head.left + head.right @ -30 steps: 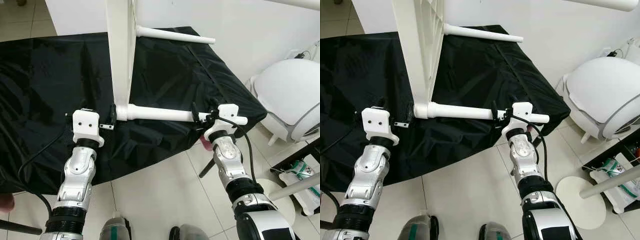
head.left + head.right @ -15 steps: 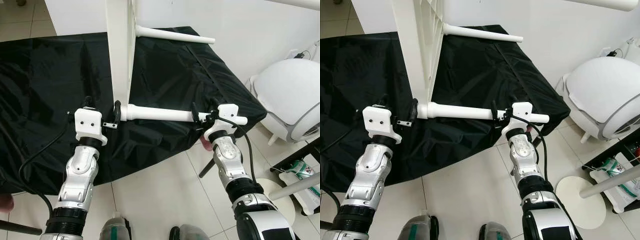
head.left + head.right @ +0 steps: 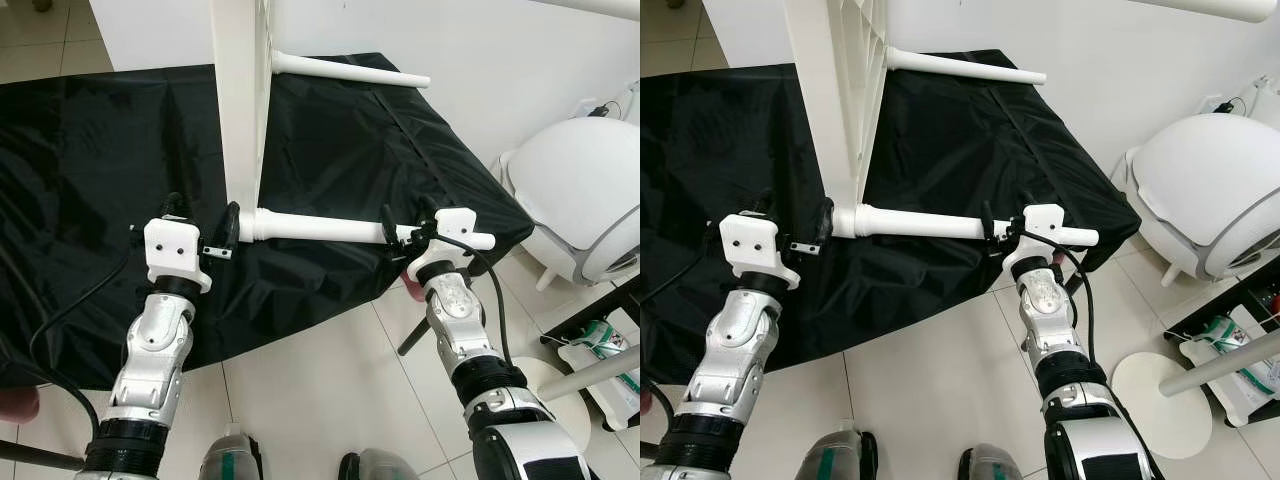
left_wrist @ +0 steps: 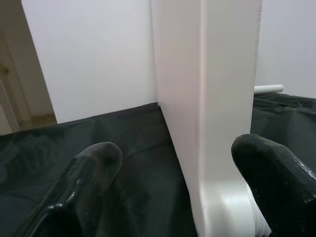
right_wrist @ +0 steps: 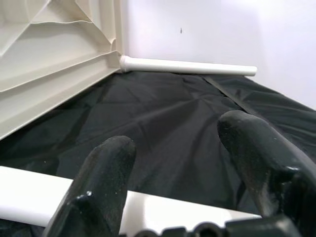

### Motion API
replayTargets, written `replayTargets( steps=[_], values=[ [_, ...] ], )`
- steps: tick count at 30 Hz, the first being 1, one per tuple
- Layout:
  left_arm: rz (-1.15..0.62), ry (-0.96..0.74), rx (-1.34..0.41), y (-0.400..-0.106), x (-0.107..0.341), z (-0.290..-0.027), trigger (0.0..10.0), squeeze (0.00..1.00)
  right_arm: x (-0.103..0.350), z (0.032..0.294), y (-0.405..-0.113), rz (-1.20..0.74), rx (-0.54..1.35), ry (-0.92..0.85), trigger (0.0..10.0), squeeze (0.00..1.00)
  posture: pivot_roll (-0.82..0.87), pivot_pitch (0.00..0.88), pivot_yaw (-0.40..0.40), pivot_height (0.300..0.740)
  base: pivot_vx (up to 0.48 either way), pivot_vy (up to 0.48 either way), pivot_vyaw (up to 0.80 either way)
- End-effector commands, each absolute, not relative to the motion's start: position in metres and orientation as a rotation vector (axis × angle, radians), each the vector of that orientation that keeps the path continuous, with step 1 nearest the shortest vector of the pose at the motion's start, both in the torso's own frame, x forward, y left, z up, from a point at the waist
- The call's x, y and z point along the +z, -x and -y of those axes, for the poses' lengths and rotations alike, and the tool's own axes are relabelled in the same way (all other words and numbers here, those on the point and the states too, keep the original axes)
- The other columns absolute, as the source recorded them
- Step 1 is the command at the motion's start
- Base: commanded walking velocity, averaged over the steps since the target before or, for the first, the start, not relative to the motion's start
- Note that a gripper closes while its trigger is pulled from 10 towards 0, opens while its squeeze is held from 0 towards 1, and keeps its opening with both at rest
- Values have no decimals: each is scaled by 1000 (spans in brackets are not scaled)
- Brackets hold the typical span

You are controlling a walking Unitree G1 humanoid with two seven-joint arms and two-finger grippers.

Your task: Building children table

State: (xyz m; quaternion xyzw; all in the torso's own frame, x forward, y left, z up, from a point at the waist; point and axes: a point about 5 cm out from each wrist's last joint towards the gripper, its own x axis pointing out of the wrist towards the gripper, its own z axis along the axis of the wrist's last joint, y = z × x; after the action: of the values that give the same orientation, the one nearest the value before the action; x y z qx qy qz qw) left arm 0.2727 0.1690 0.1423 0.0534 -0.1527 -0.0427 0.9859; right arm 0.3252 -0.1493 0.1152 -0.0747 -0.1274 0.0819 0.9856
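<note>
The white tabletop point(image 3: 240, 100) stands on its edge on a black cloth point(image 3: 100, 130). Two white legs are joined to it: the near leg point(image 3: 320, 228) lies level along the cloth's front edge, the far leg point(image 3: 350, 70) points right at the back. My left gripper point(image 3: 205, 222) is open at the lower corner where the near leg joins; in the left wrist view its fingers point(image 4: 94, 163) sit either side of the tabletop's edge point(image 4: 222, 98). My right gripper point(image 3: 406, 222) is open above the near leg's outer end; the leg point(image 5: 29, 190) crosses at the fingers' base.
The cloth-covered surface drops off just before my arms onto tiled floor point(image 3: 300, 400). A white domed appliance point(image 3: 580, 190) stands on the right, a white pole point(image 3: 590, 372) below it. White wall behind. Something pink point(image 3: 18, 405) sits at the lower left edge.
My left gripper has edged slightly right, closer to the tabletop's corner. The right arm and the table have not moved.
</note>
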Motion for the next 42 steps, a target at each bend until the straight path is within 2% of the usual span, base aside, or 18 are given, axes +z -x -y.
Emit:
replayTargets(
  steps=[1,7,42],
  values=[
    [291,-121,-197,-269,141,-166,10000,0,117,152,-322,269,170,152,10000,0,40,0,-48,740,0,0,0],
    [288,-118,-172,-262,143,-175,10000,0,122,150,-307,301,173,149,10000,0,32,0,-33,740,0,0,0],
    [275,-86,-239,-260,146,-161,10000,0,127,149,-304,284,165,162,10000,0,26,0,-26,740,0,0,0]
  ],
)
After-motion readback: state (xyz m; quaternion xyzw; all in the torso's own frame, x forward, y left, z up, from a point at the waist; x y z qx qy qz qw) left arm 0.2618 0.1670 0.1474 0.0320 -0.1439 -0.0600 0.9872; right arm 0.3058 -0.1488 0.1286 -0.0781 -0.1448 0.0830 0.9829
